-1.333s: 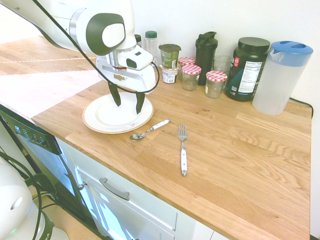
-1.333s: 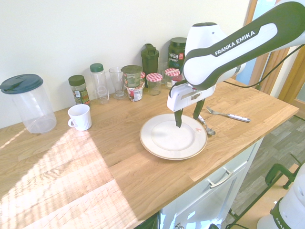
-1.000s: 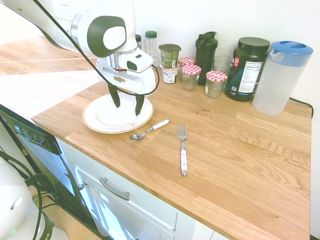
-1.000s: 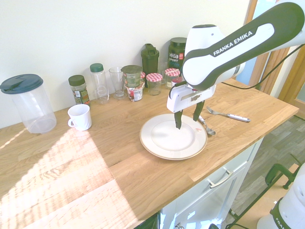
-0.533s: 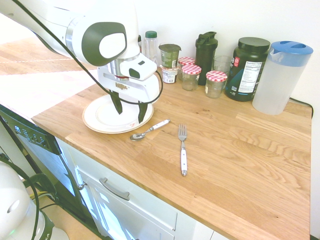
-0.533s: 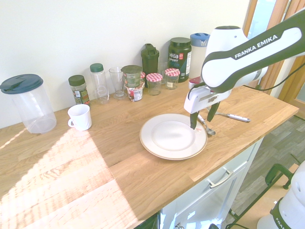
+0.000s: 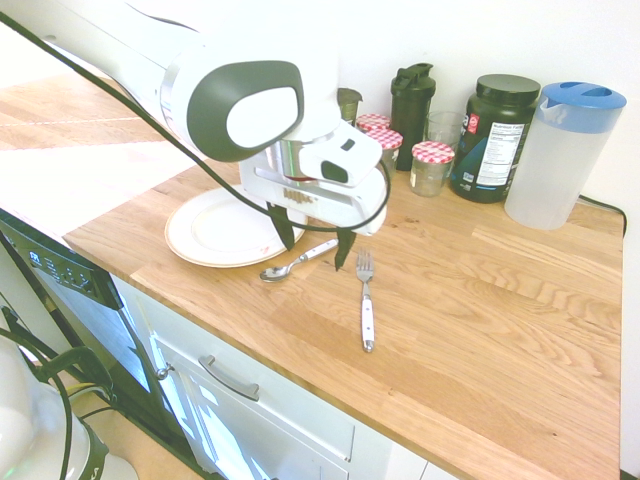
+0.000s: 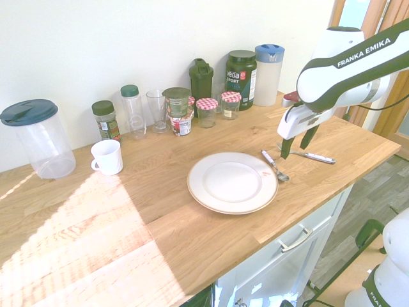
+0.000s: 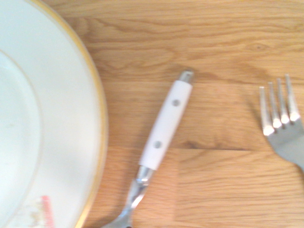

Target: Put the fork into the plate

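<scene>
The fork [image 7: 366, 302] lies flat on the wooden counter with its silver tines pointing toward the wall and its white handle toward the front edge. In the second exterior view the fork [image 8: 312, 155] is right of the plate [image 8: 206, 195]. The white, gold-rimmed plate [image 7: 186, 243] is empty. My gripper [image 7: 313, 240] hangs open just above the counter, between plate and fork, straddling the handle of a white-handled spoon [image 7: 297, 263]. From the other side the gripper [image 8: 298, 143] hovers over the fork's tine end. The wrist view shows the plate's rim [image 9: 97, 118], the spoon handle [image 9: 166, 126] and the fork tines [image 9: 280, 121].
Along the wall stand jars with checked lids [image 7: 432, 165], a dark shaker bottle [image 7: 411, 100], a green tub [image 7: 496, 135] and a clear pitcher [image 7: 556, 155]. A white mug [image 8: 107, 157] and a second pitcher [image 8: 38, 137] sit farther from the plate. The counter's front edge is close to the fork handle.
The open gripper has left its place above the plate and travelled sideways over the spoon toward the fork. Fork, spoon and plate have stayed put.
</scene>
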`<state>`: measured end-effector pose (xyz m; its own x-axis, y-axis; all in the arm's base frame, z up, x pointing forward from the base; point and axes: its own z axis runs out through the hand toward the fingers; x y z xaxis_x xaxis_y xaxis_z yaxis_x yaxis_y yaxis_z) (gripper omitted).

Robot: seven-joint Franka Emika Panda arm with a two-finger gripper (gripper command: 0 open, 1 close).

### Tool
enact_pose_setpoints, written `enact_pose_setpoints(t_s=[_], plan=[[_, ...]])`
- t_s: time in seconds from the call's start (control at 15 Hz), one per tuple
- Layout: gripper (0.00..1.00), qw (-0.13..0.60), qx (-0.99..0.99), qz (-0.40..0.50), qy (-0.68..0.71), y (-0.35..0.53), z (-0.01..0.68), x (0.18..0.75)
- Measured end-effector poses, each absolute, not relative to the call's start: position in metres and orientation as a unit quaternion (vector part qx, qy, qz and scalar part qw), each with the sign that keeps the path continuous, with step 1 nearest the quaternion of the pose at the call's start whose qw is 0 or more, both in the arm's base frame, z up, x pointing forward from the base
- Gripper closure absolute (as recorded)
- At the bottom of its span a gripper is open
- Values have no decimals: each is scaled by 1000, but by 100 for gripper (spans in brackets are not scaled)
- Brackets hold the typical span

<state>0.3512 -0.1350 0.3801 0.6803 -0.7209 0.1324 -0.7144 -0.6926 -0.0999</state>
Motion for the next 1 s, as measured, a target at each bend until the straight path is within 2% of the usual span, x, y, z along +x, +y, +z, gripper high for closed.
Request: enact_pose_setpoints(t_s=[0.47,0.8,0.87,1.0], plan=[[0,0,-944,-84,318,-197,365,329],[0,29,-957,-62,280,-232,341,306],[100,34,-958,-63,277,-236,339,303],[100,34,-959,-68,274,-238,339,303]])
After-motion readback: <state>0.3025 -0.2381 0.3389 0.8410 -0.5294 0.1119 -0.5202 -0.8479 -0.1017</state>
